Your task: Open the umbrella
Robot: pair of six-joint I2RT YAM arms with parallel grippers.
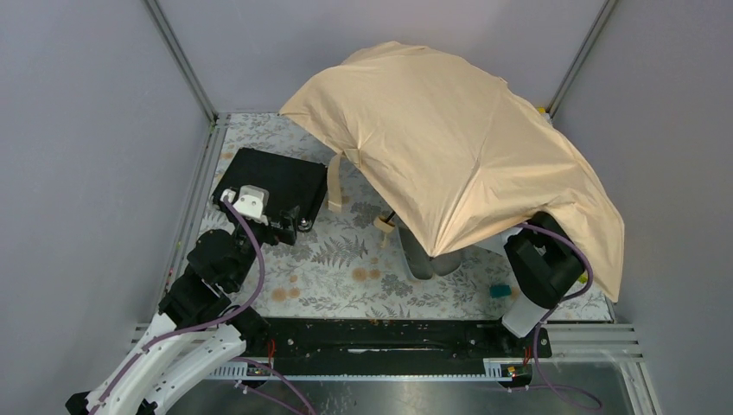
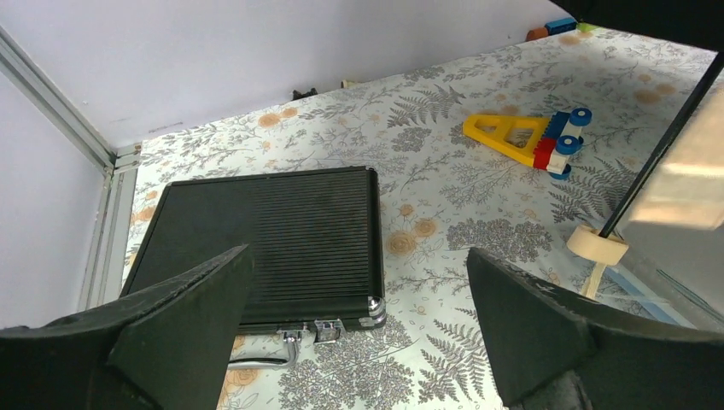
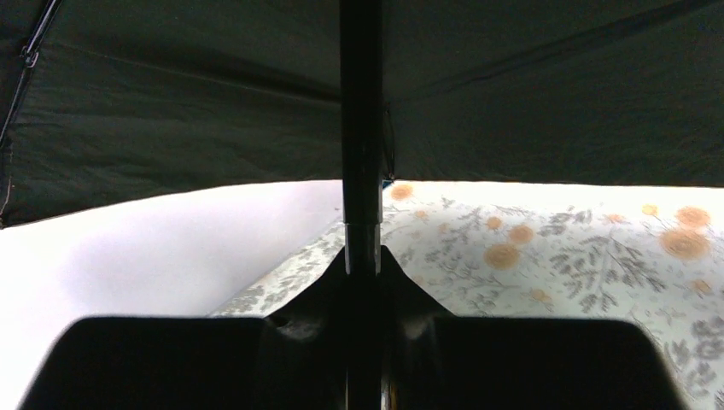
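Note:
The umbrella's peach-tan canopy (image 1: 458,147) is spread wide over the right half of the table. Its thin dark shaft (image 3: 361,128) runs up to the black underside (image 3: 171,102). The cream knob handle (image 1: 383,225) pokes out at the canopy's left edge and also shows in the left wrist view (image 2: 598,246). My right gripper (image 3: 363,265) is shut on the shaft; in the top view its fingers are hidden under the canopy and only the arm (image 1: 544,264) shows. My left gripper (image 2: 359,256) is open and empty, over the near edge of the black case (image 2: 265,231).
The flat black case (image 1: 272,177) lies at the left back of the floral mat. A yellow toy with blue wheels (image 2: 521,137) lies under the canopy. A grey sleeve (image 1: 428,259) and a small teal piece (image 1: 500,290) lie near the front. Walls close in on both sides.

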